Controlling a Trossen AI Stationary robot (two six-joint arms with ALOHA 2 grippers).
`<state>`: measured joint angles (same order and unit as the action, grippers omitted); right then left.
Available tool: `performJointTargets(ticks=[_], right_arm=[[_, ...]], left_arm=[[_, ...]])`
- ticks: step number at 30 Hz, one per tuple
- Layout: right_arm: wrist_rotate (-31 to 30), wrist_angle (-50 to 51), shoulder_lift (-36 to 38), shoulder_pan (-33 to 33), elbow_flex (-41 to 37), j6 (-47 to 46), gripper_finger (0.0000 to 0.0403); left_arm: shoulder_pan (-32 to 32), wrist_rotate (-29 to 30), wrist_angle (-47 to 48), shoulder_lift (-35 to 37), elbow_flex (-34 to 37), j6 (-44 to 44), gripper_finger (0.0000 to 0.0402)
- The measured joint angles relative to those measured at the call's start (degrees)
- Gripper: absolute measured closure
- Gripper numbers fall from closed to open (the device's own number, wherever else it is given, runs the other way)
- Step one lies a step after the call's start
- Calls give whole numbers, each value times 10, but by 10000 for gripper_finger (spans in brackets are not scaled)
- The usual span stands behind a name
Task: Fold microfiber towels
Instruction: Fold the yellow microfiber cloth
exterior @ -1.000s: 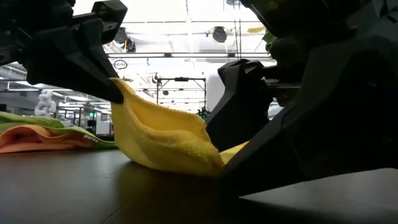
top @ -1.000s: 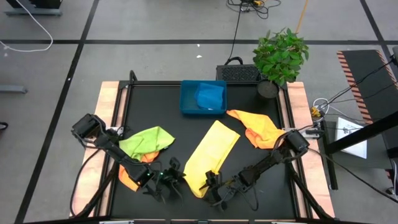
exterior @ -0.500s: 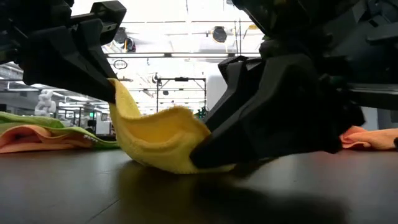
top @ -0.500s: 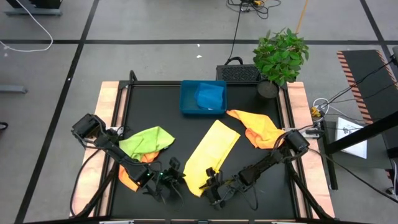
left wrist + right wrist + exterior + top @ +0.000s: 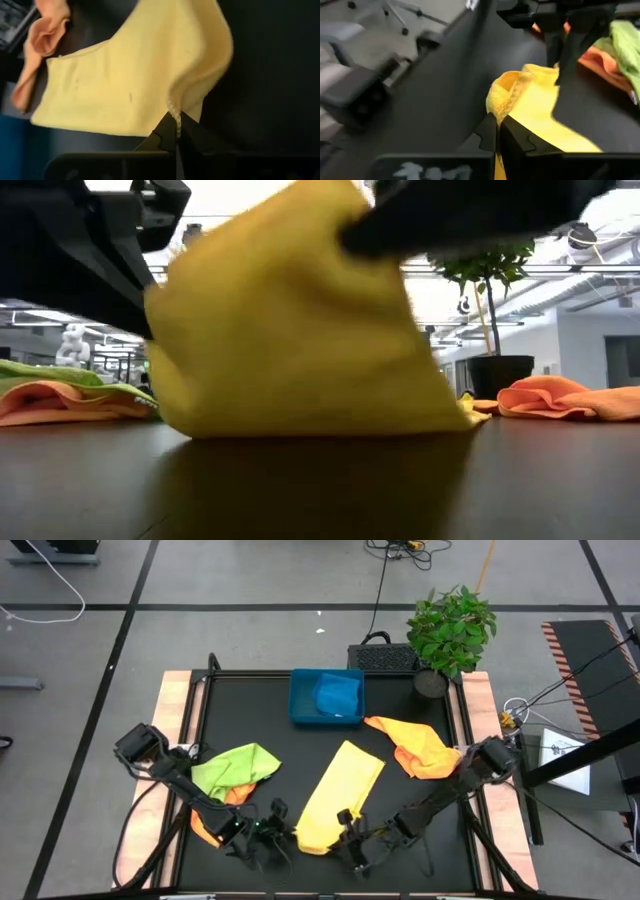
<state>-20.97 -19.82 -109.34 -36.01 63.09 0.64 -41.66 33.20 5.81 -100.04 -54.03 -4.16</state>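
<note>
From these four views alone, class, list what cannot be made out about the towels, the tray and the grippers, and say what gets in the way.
- Low view: the blurred, lifted yellow towel fills the middle, hiding the table behind it.
- High view: the orange towel under the lime green towel mostly hidden.
- High view: blue cloth in the blue tray; fold state too small to judge.
- High view: left gripper and right gripper too small; their grips show only in the wrist views.

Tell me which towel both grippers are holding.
The yellow towel mid-table: left gripper and right gripper are each shut on a near corner. The green, orange and blue ones lie untouched.
</note>
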Motion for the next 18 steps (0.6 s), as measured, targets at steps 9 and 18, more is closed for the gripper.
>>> performJointTargets(ticks=[9,18], right_arm=[[-17,89,40,-43,0,-22,402],[-31,119,59,-92,1,-90,402]], left_arm=[[-38,-16,-42,0,-54,34,398],[-41,-18,-57,0,-94,15,399]])
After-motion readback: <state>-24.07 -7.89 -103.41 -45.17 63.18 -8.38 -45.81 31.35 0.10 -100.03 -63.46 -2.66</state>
